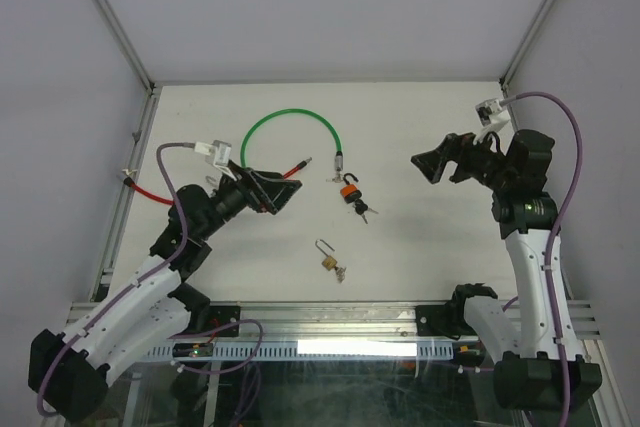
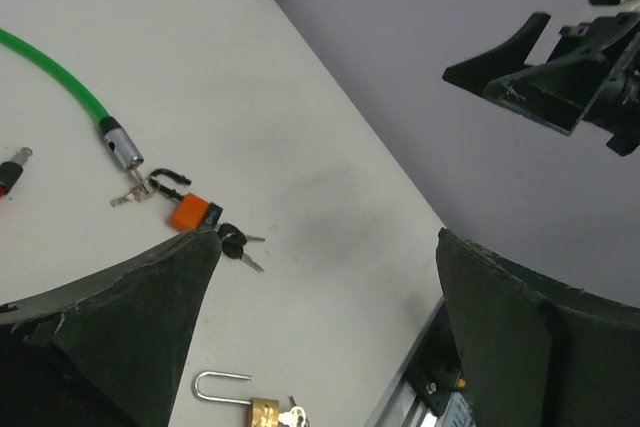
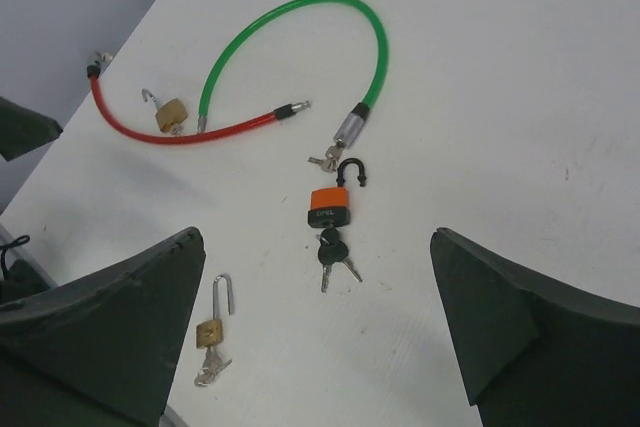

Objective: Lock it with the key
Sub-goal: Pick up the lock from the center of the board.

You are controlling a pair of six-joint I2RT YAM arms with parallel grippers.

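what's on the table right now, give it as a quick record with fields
left gripper: open, empty, above the table, left side
right gripper: open, empty, above the right side
orange padlock: mid-table, black shackle open, black-headed keys at its base
near brass padlock: shackle open, silver keys at its base
far brass padlock: beside the red cable
green cable: arc, metal end next to the orange padlock
task state: nothing gripped yet
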